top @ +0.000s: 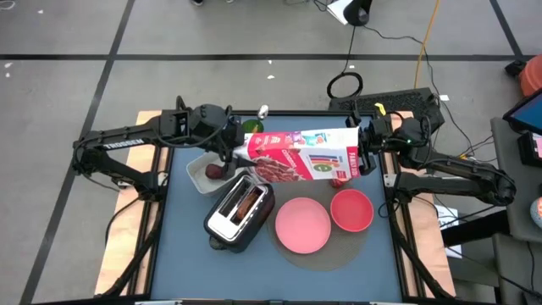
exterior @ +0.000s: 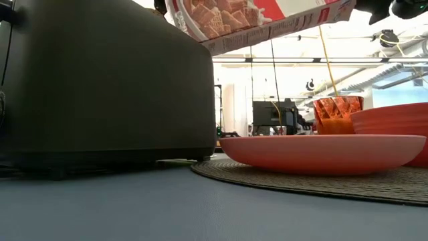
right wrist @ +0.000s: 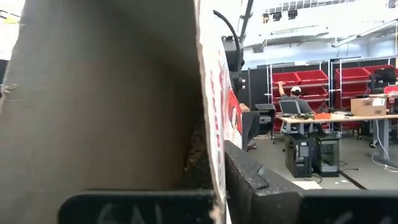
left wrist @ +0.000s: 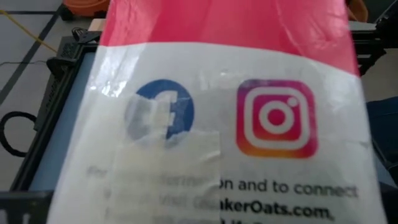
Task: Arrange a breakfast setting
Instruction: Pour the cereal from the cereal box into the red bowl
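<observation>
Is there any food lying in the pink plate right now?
No. In the high view the pink plate shows only its bare surface, next to the red bowl and the toaster.

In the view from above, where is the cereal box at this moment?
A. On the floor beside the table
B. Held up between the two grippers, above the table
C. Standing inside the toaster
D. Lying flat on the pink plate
B. The cereal box hangs on its side between the left gripper and the right gripper, above the toaster.

Pink plate [top: 303, 224], red bowl [top: 351, 209], red-and-white cereal box [top: 296, 156], woven brown mat [exterior: 348, 181]
</observation>
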You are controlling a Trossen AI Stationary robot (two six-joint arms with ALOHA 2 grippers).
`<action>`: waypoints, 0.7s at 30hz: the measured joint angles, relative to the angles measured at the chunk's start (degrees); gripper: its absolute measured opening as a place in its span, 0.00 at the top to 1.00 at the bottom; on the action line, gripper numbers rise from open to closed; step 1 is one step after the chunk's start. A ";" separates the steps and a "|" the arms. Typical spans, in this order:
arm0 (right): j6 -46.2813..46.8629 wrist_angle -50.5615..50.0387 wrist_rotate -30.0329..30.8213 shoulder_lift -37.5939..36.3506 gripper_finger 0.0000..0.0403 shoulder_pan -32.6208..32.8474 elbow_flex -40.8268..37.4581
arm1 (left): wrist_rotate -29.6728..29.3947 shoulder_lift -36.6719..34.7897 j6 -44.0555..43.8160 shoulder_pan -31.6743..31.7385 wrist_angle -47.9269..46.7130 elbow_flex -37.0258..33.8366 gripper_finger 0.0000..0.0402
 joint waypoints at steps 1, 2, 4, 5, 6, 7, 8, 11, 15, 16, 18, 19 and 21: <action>0.00 0.00 0.00 0.00 1.00 0.00 0.00 | -0.21 0.00 0.00 -0.02 0.00 0.00 0.30; 0.00 0.00 -0.02 0.00 1.00 0.00 0.00 | -0.54 0.00 0.02 -0.02 0.04 0.00 0.30; 0.00 0.02 0.00 0.00 1.00 0.00 0.00 | -0.87 0.00 0.00 -0.04 0.06 0.01 0.30; 0.00 0.06 0.00 0.00 1.00 0.00 0.00 | -0.85 0.00 0.00 -0.04 0.04 0.01 0.30; 0.00 0.07 0.00 0.00 1.00 0.00 0.00 | -0.87 0.00 0.01 -0.04 0.04 0.01 0.30; 0.00 0.07 0.00 0.00 1.00 0.00 0.00 | -0.88 0.00 0.00 -0.04 0.04 0.00 0.30; 0.00 0.09 0.00 0.00 1.00 0.00 0.00 | -0.94 0.00 0.00 -0.04 0.04 0.00 0.30; 0.00 0.15 0.00 0.00 1.00 0.00 0.00 | -0.98 0.00 0.00 -0.04 0.04 0.00 0.30; -0.02 0.22 0.00 0.00 1.00 0.00 0.00 | -1.18 0.00 0.00 -0.04 0.04 0.01 0.30; -0.01 0.24 0.00 0.00 1.00 0.00 0.00 | -1.21 0.00 -0.03 -0.04 0.04 0.01 0.30; 0.00 0.28 0.03 0.00 1.00 0.00 0.00 | -1.23 0.00 -0.47 -0.04 0.04 0.02 0.29; 0.00 0.28 0.03 0.00 1.00 0.00 0.00 | -1.23 0.00 -0.83 -0.04 0.04 0.02 0.28; -0.01 0.37 0.07 0.00 1.00 0.00 0.00 | -1.47 0.00 -1.75 -0.04 0.17 0.01 0.24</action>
